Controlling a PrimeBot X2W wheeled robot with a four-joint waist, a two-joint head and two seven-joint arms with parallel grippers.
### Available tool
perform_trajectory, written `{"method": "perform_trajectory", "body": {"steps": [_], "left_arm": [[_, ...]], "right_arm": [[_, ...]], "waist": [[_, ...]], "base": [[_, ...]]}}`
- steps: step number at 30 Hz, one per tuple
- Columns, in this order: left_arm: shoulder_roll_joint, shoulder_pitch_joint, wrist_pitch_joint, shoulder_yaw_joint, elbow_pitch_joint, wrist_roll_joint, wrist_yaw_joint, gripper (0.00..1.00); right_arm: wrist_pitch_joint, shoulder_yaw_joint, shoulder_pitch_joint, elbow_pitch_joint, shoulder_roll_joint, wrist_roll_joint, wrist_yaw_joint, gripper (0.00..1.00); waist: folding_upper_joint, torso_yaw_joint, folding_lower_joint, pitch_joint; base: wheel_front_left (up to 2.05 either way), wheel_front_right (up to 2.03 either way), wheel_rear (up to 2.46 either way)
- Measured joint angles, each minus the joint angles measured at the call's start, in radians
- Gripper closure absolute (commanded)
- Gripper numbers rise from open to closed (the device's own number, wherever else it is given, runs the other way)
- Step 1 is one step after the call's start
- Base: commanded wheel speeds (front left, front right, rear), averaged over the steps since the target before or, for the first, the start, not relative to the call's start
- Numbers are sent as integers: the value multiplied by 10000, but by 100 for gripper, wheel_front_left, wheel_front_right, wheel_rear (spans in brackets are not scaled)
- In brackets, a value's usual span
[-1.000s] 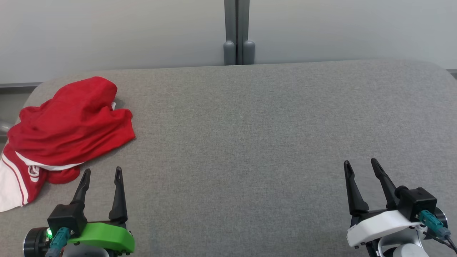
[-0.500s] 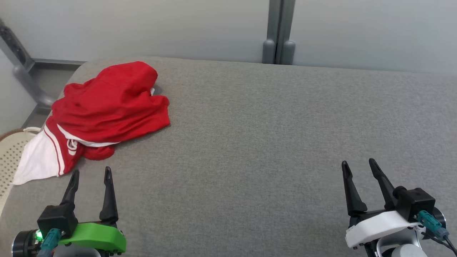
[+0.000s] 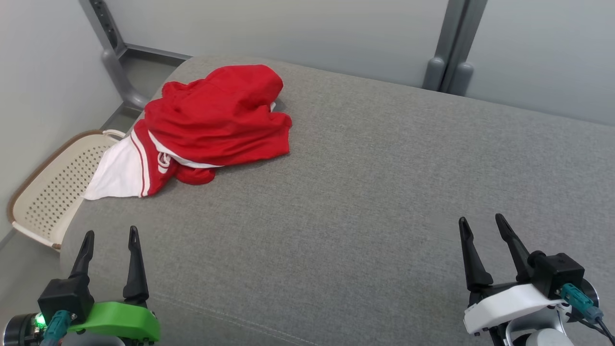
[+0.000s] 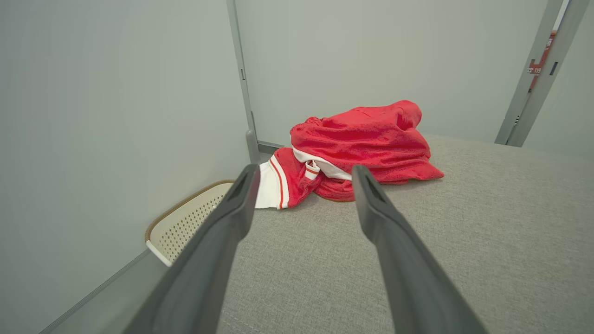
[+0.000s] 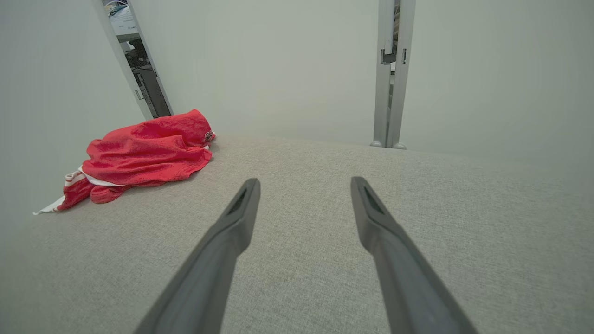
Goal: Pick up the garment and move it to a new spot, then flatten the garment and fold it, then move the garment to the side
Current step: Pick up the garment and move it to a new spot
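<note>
grey surface (image 3: 360,192), red garment (image 3: 216,115) far left, well beyond both spread, empty jaws

Red sign (image 4: 539,58) on a grey post (image 4: 516,118), white digits apparently 119, rest too small

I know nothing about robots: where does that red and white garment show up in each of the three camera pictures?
Head view: red garment at upper left, near the far left corner.
Left wrist view: red garment just above centre.
Right wrist view: red garment at left, mid-height.
Shared landmark: the grey padded surface it lies on.
</note>
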Motion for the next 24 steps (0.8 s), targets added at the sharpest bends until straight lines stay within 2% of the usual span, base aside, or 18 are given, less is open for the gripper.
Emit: {"method": "perform_trajectory", "body": {"steps": [9, 17, 24], "left_arm": [[25, 186, -58, 111, -44, -134, 127, 0], [54, 54, -136, 242, 21, -345, 201, 0], [176, -920, -221, 341, 102, -510, 151, 0]], "right_arm": [[-19, 96, -130, 67, 4, 10, 0, 0], [-15, 117, -124, 107, 2, 10, 0, 0], [151, -40, -187, -155, -265, -94, 0, 0]], "waist": [[0, 667, 0, 110], [0, 445, 0, 97], [0, 10, 0, 397]], "base": [[0, 0, 0], [0, 0, 0], [0, 0, 0]]}}
